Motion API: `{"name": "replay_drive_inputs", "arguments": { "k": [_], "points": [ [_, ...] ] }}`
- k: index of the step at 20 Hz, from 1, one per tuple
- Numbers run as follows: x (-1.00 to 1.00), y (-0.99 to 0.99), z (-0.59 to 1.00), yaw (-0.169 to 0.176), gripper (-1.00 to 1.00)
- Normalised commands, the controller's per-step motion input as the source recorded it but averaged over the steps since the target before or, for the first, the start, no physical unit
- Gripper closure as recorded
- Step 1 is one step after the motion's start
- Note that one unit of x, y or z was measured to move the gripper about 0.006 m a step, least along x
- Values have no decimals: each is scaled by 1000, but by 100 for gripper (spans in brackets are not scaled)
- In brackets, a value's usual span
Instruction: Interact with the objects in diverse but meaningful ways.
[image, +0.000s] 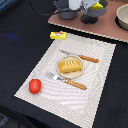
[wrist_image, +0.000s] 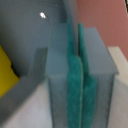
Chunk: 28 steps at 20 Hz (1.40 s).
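On the black table, a striped placemat.

Tool pads pressed together, arm at the scene's far edge

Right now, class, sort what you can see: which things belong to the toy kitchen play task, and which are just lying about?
Belong to the task:
red tomato
golden bread loaf
yellow butter block
grey saucepan
yellow cheese, partly hidden

Just lying about:
fork
knife
plate
striped placemat
bowl at the edge
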Motion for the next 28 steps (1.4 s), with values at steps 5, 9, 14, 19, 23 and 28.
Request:
{"name": "replay_drive_inputs", "arguments": {
  "k": [5,9,14,19,23,28],
  "points": [
    [43,278,-147,3,100],
    [39,268,-133,2,100],
    [50,325,-125,2,100],
    [78,350,-109,6,100],
    [96,331,-106,4,100],
    [111,274,-93,1,100]
  ]
}}
